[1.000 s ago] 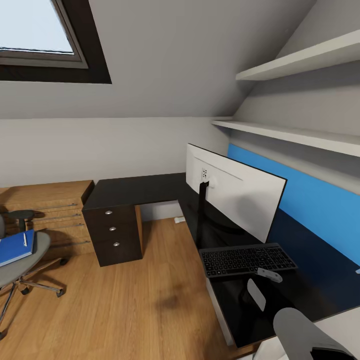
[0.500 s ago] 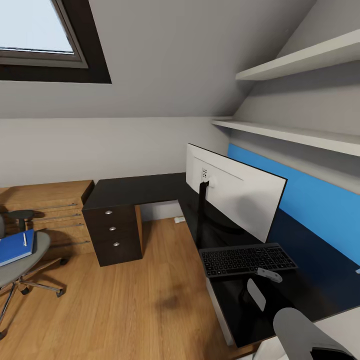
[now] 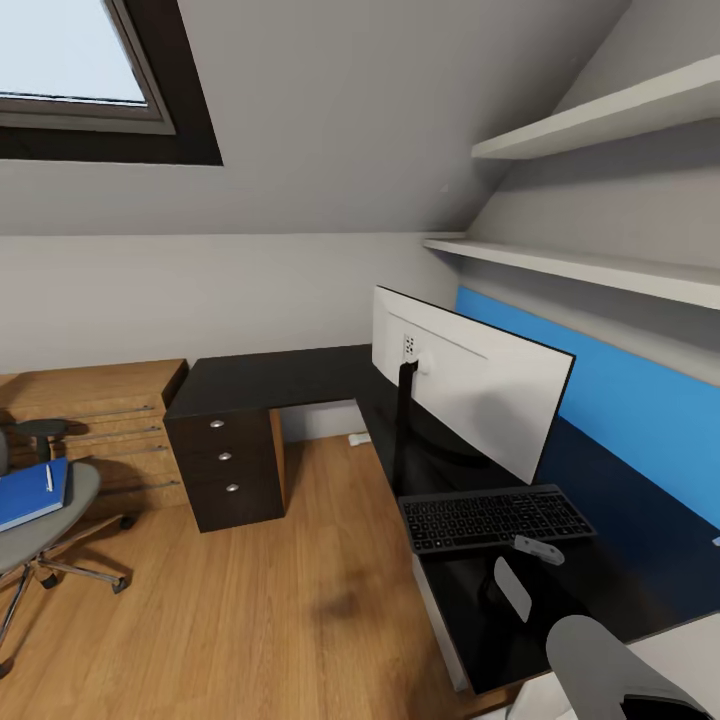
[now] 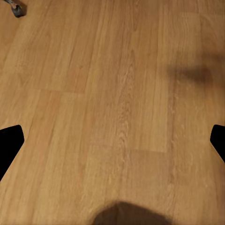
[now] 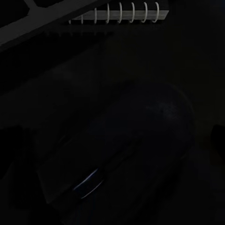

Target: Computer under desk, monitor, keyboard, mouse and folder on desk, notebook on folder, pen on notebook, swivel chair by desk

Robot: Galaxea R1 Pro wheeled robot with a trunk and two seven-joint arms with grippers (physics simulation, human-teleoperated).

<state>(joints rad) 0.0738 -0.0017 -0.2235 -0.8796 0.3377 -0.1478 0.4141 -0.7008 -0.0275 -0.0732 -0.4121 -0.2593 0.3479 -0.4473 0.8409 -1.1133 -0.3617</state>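
- Along the bedroom's blue-panelled wall under the sloped ceiling, the L-shaped black worktop [image 3: 270, 380] runs into the corner, its three-drawer unit [image 3: 225, 465] standing at the far end.
- On the worktop the monitor [image 3: 470, 390] stands upright, its white back and black arm facing the head camera.
- Well apart from the worktop, on the wood floor [image 3: 250, 600], the swivel chair [image 3: 60, 515] stands just in front of a wooden dresser [image 3: 100, 420].
- Just beside the monitor's base, near the worktop's front edge, lies the keyboard [image 3: 495, 518].
- Flat on the chair seat lies the blue folder [image 3: 28, 495].
- Seen from the right wrist, the mouse [image 5: 122, 154] rests on the dark worktop near the keyboard's edge, with a row of white spiral rings [image 5: 117, 14] beyond it.
- On top of the folder lies the white pen [image 3: 49, 478].
- Over bare floor, the left tool [image 4: 112, 140] is spread wide with nothing between its fingers.
- At the worktop's near corner, the right arm [image 3: 600, 660] reaches in; the right tool's opening I cannot tell in the dark.
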